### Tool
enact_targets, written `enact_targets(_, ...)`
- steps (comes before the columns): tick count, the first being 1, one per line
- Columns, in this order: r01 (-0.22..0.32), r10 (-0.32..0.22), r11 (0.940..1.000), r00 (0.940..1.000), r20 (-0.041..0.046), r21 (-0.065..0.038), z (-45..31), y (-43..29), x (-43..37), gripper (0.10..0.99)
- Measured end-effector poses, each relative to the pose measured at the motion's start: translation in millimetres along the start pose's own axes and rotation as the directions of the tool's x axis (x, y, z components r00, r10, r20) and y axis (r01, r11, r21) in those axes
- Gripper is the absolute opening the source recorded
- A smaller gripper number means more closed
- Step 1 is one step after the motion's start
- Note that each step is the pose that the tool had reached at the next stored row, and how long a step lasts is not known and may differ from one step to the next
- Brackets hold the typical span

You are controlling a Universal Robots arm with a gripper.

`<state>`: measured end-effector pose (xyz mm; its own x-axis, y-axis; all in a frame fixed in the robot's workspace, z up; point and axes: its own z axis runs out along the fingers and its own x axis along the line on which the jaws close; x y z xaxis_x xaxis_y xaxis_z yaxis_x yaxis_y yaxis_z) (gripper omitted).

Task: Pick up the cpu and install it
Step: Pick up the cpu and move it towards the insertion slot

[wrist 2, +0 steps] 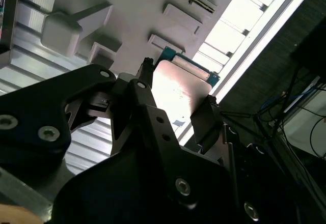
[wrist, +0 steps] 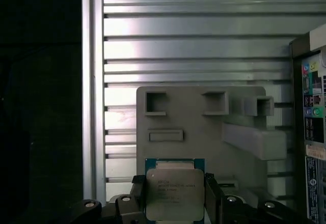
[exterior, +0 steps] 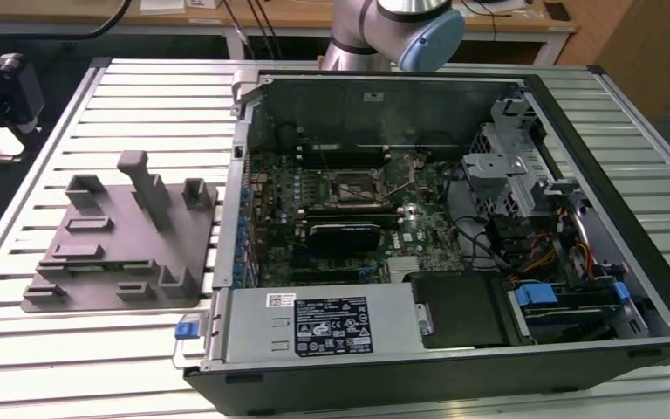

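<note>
The cpu is a flat square chip with a silver top and a green rim. My gripper is shut on it, one black finger on each side. In the second wrist view the cpu gleams between the fingers of my gripper. Beneath it lies the grey holder tray, and the chip hangs clear above the tray's end. The black motherboard socket sits open inside the computer case.
The grey tray with upright posts lies on the slatted metal table at the exterior view's left, beside the case. The arm's base rises behind the case. Cables, a drive cage and a power supply crowd the case.
</note>
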<state>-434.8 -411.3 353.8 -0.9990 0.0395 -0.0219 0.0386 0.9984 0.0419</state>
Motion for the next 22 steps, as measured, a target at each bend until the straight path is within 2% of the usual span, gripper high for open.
enact_targets(7, 0.000, 0.000, 1.0000, 1.0000, 0.0058, 0.000, -18.5, 1.1, -0.4, 0.545)
enact_targets(13, 0.000, 0.000, 1.0000, 0.9999, 0.0105, 0.000, -31.4, 1.7, -0.7, 0.545)
enact_targets(22, 0.000, 0.000, 1.0000, 0.9999, 0.0110, 0.000, -32.7, 1.8, -1.7, 0.545)
